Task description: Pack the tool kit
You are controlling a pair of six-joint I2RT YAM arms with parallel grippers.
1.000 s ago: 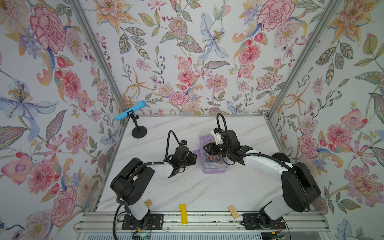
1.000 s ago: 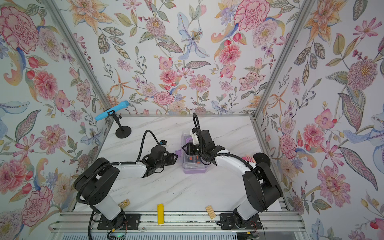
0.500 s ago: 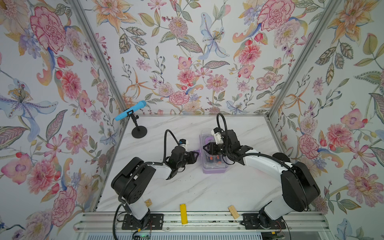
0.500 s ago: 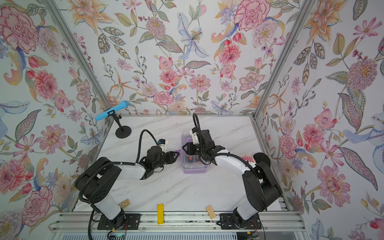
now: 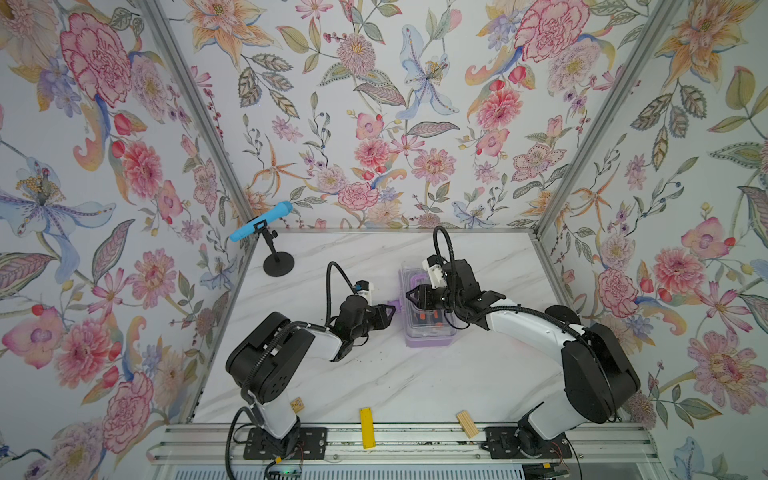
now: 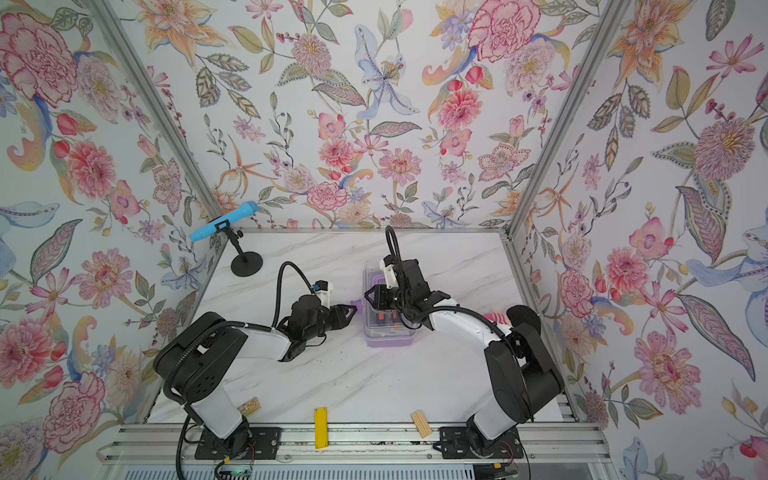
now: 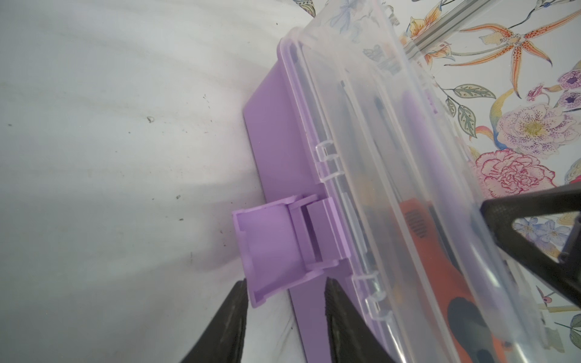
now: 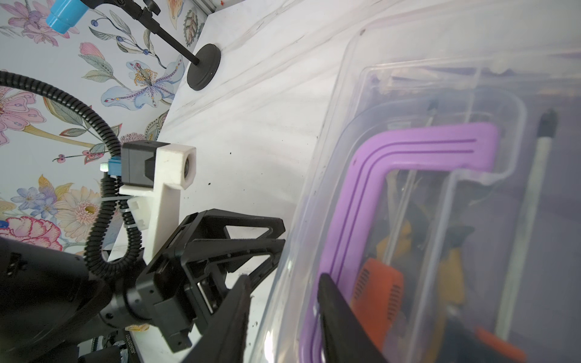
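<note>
The tool kit (image 5: 428,332) (image 6: 388,332) stands mid-table, its clear lid (image 7: 393,157) down on the lilac base (image 7: 276,132). Through the lid I see an orange-black screwdriver (image 7: 440,267) (image 8: 377,283), yellow pliers handles (image 8: 452,276) and the purple handle (image 8: 393,147). The purple latch (image 7: 270,248) (image 5: 395,305) sticks out sideways, unfastened. My left gripper (image 7: 286,295) (image 5: 388,311) is open at the latch, whose free corner sits between the fingertips. My right gripper (image 8: 286,289) (image 5: 411,297) is open and hovers above the lid, with both fingers over it.
A blue microphone (image 5: 261,226) on a black stand (image 5: 278,266) is at the back left. Along the front edge lie a flat yellow bar (image 5: 366,422), a wooden block (image 5: 467,424) and a small tan piece (image 5: 297,404). Flowered walls enclose three sides.
My left gripper has turned slightly in place at the case's latch. The right arm and the case have stayed still.
</note>
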